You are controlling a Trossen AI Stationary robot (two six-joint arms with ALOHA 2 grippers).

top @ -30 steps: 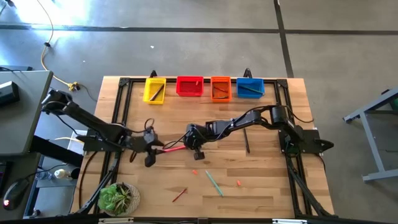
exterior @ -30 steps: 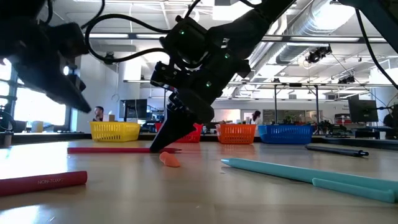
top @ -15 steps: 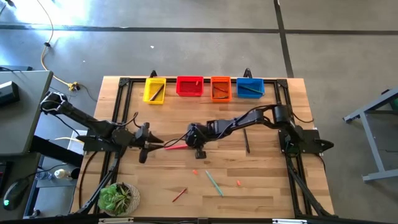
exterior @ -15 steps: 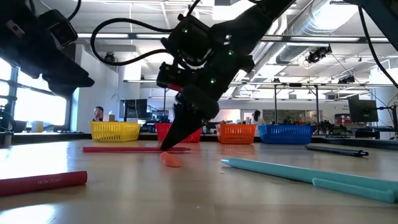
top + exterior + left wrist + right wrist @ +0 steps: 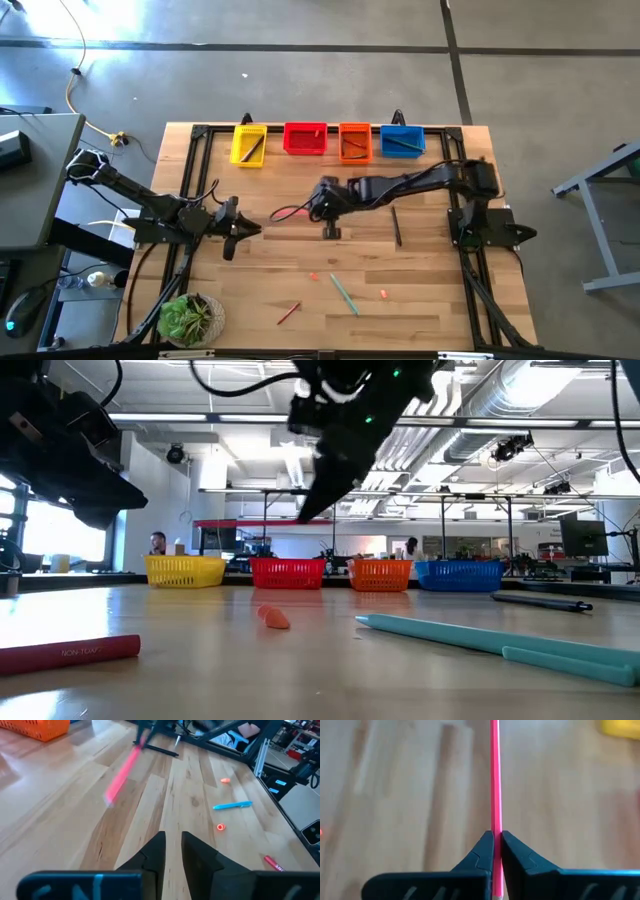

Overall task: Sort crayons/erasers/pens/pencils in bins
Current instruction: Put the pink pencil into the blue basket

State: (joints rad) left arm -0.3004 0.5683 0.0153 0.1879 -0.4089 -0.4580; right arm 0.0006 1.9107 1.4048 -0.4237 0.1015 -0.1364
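Pinching a long pink pencil [image 5: 495,795] between its fingers, the right gripper [image 5: 318,203] holds it level above the table [image 5: 430,290], just in front of the red bin [image 5: 305,139]. Off to the table's left side, the left gripper [image 5: 248,229] hangs with its fingers only a narrow slit apart, nothing between them. One eraser [image 5: 273,617] lies near a teal pen [image 5: 480,641].
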